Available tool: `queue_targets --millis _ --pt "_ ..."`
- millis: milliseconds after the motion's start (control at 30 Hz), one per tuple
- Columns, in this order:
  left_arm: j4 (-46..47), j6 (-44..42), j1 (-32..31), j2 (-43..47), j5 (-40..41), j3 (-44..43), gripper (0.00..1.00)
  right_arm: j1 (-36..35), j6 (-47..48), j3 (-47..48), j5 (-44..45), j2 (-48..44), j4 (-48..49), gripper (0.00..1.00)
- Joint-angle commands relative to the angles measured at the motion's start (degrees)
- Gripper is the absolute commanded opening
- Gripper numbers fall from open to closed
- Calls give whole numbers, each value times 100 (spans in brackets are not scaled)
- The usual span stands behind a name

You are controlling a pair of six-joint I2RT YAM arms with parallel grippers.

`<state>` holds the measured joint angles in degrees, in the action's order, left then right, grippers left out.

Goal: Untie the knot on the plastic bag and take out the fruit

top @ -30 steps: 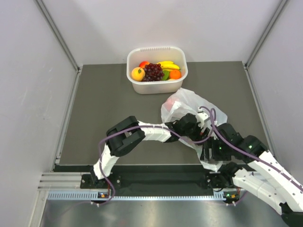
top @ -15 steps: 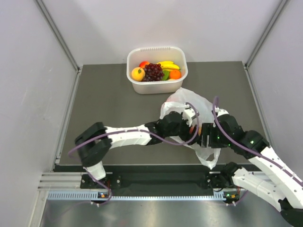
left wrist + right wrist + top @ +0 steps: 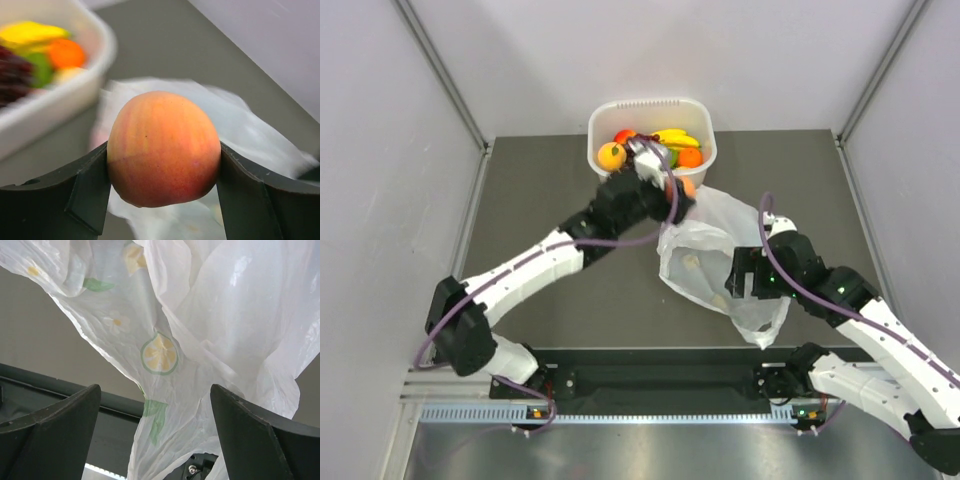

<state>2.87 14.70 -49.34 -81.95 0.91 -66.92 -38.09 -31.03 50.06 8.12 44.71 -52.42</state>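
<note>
Left arm is stretched way out from my 7 o'clock, and the left gripper (image 3: 164, 165) has its jaws pinching a peach (image 3: 164, 145) across its widest part, one finger on each side. It's smooth and roundish, pinky-orange with faint streaks, no real long axis to speak of, so it probably won't twist in the grip. From above, it sits right at the near wall of the white tub (image 3: 653, 104), about 5 o'clock from the tub's middle. So as I read it, the whole next move is a short push toward 12 o'clock to clear the rim, then let go. The tub is rigid, glossy and round-cornered. It already has fruit in it, including a yellow-orange round one (image 3: 611, 156) at its 9 o'clock, so I'd aim for a gap. The left arm is by far the nearer one, and the right is well apart from the tub. Just right of the peach, the plastic bag (image 3: 720, 235) lies slumped on the dark matte table (image 3: 540, 220). It's thin, crinkly, see-through white, printed with lemon slices and daisies. I can't make out any knot, and can't tell if anything is left inside. The right gripper (image 3: 153, 390) is at the bag's 4 o'clock side. Its jaws are spread wide with a gathered bit of film running between them, not squeezed.
</note>
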Motion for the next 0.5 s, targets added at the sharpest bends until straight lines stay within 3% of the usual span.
queue_targets --millis 0,233,367,467 --pt "274 -204 1039 -531 23 -699 0 -6 184 215 76 -41 329 91" --pt "1109 15 2445 -2560 103 -2368 0 -6 351 83 14 29 443 100" --pt "1119 121 2763 -3842 340 -3623 0 -6 369 -110 -65 3 654 100" --pt "1346 130 2904 -4336 445 -4065 0 -6 352 -286 -275 20 855 100"
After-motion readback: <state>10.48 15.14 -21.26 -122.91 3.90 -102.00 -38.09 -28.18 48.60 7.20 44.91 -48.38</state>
